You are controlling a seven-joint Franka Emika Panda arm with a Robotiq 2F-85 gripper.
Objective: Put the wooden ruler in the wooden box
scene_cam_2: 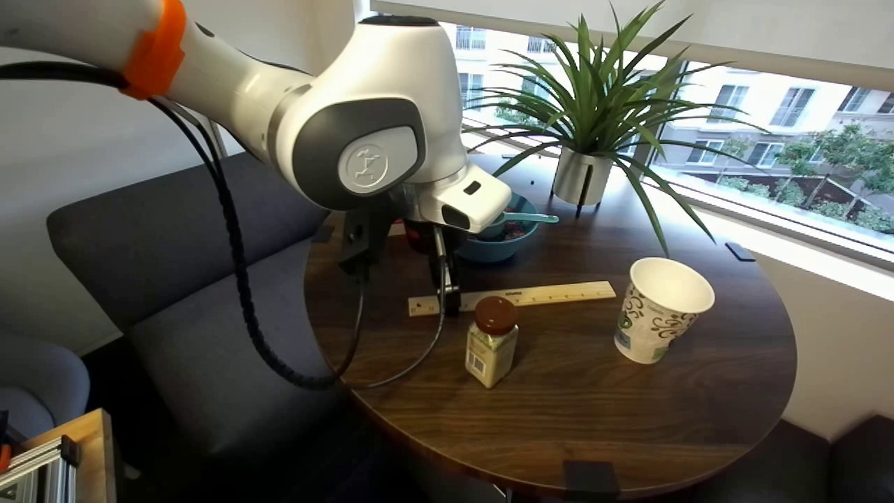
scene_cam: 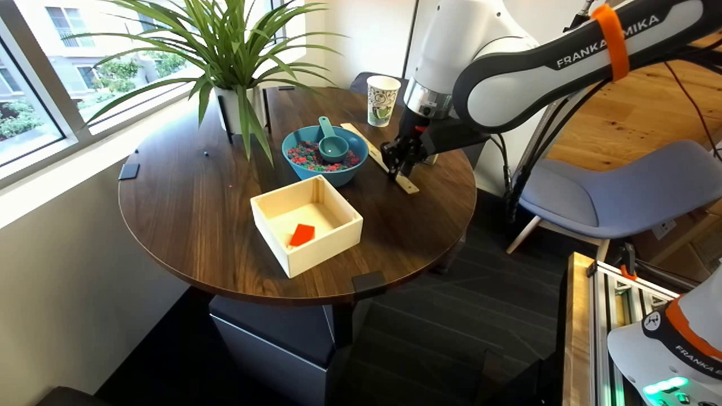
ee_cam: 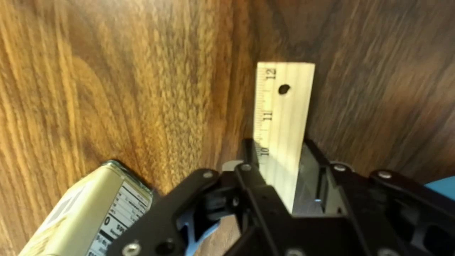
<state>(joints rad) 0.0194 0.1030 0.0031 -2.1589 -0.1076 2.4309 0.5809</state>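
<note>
The wooden ruler point(scene_cam: 361, 138) lies flat on the dark round table between the bowl and the bottle. It also shows in an exterior view point(scene_cam_2: 559, 294) and in the wrist view point(ee_cam: 288, 110), with the end marked 12 beyond the fingers. My gripper point(ee_cam: 278, 145) points down with one finger at each long edge of the ruler, near that end, and looks shut on it. The gripper also shows in an exterior view point(scene_cam: 399, 173). The wooden box point(scene_cam: 324, 249) sits near the table edge with an orange-red piece point(scene_cam: 303, 234) inside. The arm largely hides the box in an exterior view.
A blue bowl point(scene_cam: 337, 178) with coloured bits and a teal scoop point(scene_cam: 333, 148) stands between the ruler and the box. A brown-capped bottle point(scene_cam_2: 492, 346) stands close to the gripper. A paper cup point(scene_cam_2: 660, 307) and a potted plant point(scene_cam: 240, 110) are also on the table.
</note>
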